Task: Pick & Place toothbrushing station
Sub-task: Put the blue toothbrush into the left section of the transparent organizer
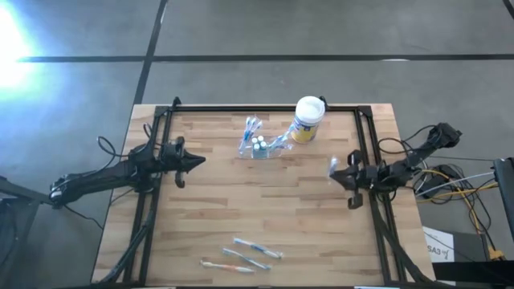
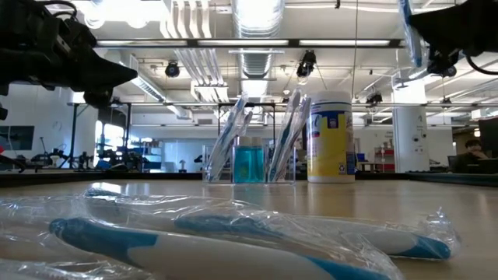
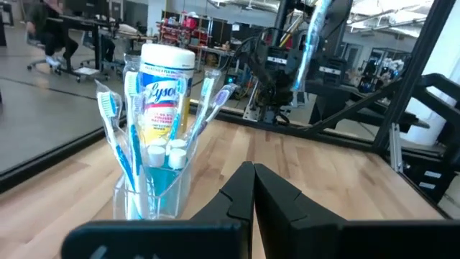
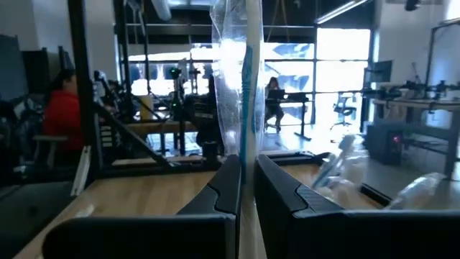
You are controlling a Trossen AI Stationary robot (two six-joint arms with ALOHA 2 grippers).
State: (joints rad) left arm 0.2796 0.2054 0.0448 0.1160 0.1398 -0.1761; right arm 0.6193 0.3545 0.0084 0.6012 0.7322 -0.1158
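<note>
While the toothbrushing station (image 1: 259, 147) is standing toward the far middle of the worktop (image 1: 217, 201), just beside the white canister (image 1: 307, 119), the left arm is waiting at its side edge. The left hand (image 1: 193, 161) is hovering near the left rail with its fingers clenched together, and bare wood is lying open between it and the station. The right hand (image 1: 336, 170) is moving by the right rail, grasping a wrapped toothbrush (image 4: 241, 86) that is sticking up between its fingers. More wrapped toothbrushes (image 1: 245, 255) are lying near the front edge, well apart from the station.
</note>
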